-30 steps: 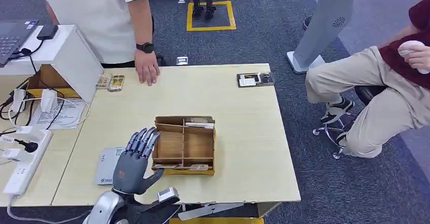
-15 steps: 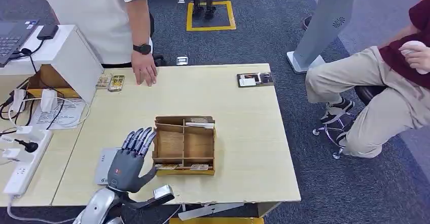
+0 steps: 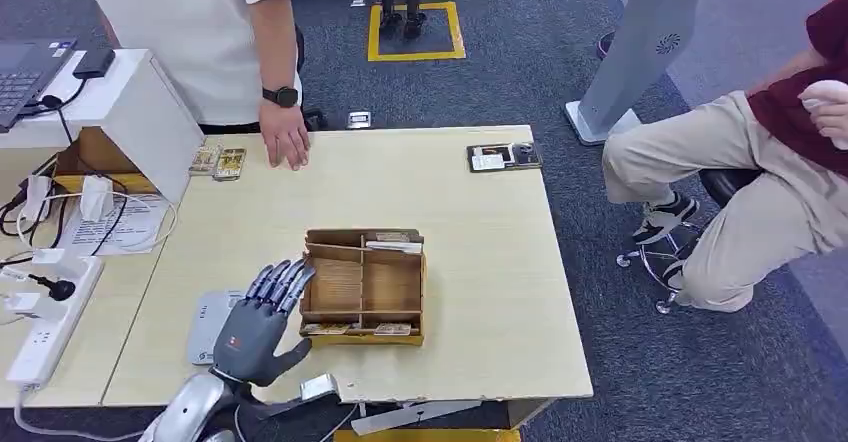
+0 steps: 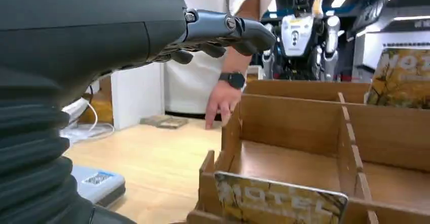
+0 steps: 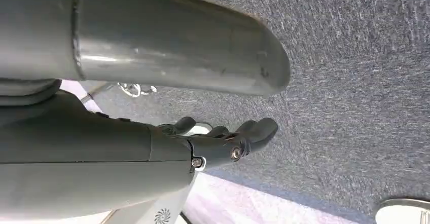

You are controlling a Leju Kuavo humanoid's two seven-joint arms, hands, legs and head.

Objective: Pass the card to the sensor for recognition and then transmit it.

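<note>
1. Since the earlier frames the left hand has been drawn back toward the near edge of the table and a little lower; nothing else on the table is seen to have shifted.
2. Its fingers are held spread and nearly straight, with nothing gripped, their tips just beside the left wall of the wooden organizer.
3. Cards are stored upright in the organizer: one marked "HOTEL" is seen in the near slot in the left wrist view, and another card stands in the far slot.
4. A grey sensor pad lies flat on the table, partly covered by the left hand (its reading face is not clearly made out).
5. The right hand is hung over the carpet beside the robot, fingers loosely extended and holding nothing.
6. A person's hand is rested on the far edge of the table.
7. Progress is judged to be at the very start: no card is yet picked, and pick-up, presentation to the sensor and handing over all remain.
</note>
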